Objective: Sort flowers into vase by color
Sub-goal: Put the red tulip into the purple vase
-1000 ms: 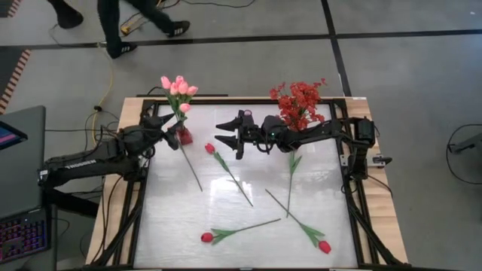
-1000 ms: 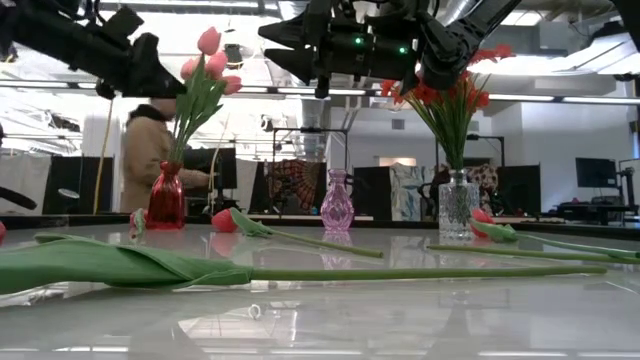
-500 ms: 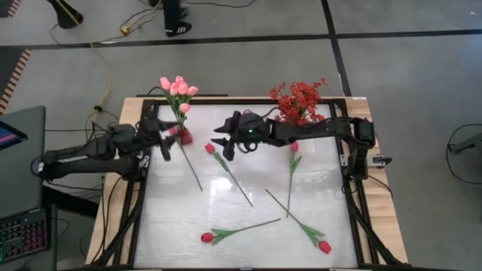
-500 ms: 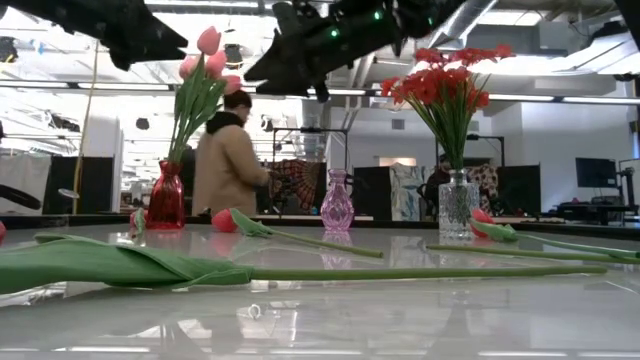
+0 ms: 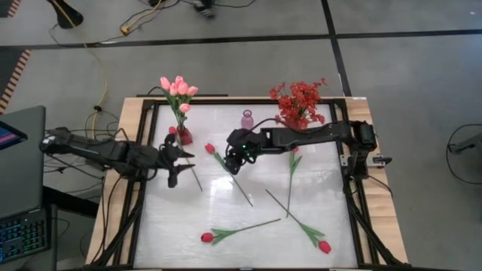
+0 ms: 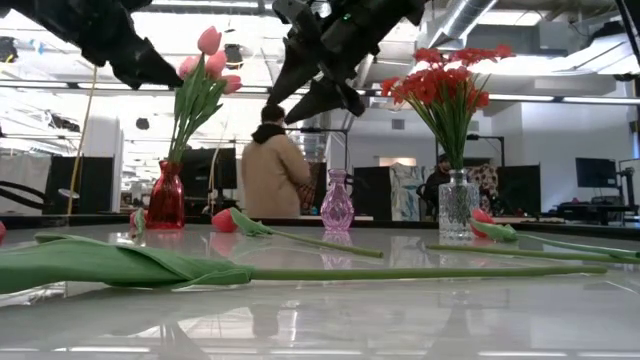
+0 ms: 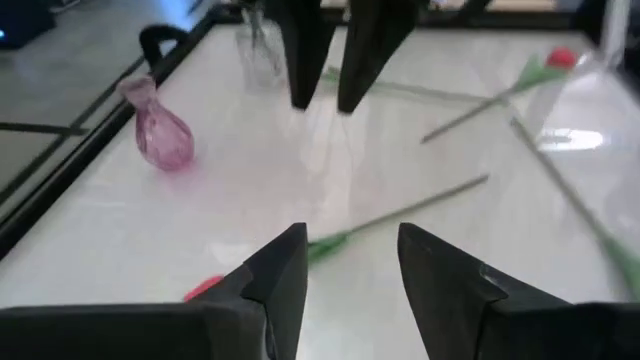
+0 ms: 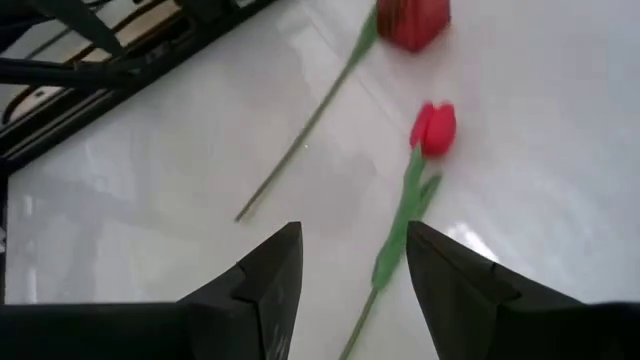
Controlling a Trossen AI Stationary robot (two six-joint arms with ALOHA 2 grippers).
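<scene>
At the left of the table the left gripper (image 5: 179,160) hovers with its fingers parted and nothing between them, just in front of the red vase (image 5: 183,135) that holds the pink tulips (image 5: 178,87). A loose red tulip (image 5: 175,134) lies by that vase's foot, its stem running out over the white table (image 5: 248,203). From the left wrist view the jaws stand apart above a green stem, so this arm looks ready to take a stem of its own.

Toward the middle, the right gripper (image 5: 235,156) hangs over a red tulip (image 5: 210,148) whose stem slants away across the table. Its fingers are spread and empty; the right wrist view shows that red tulip (image 8: 433,128) ahead of them and its stem passing under the gap. To do this pick well, I judge the gripper should come down astride the stem a little behind the bloom, jaws crosswise to it, and close gently so the thin stem does not roll out.

Behind it stands an empty small pink vase (image 5: 247,119). At the right, the clear vase (image 6: 458,203) holds the red blossom sprays (image 5: 299,102), the likely home for this red tulip. Three more red tulips lie nearer the front edge, still unsorted.
</scene>
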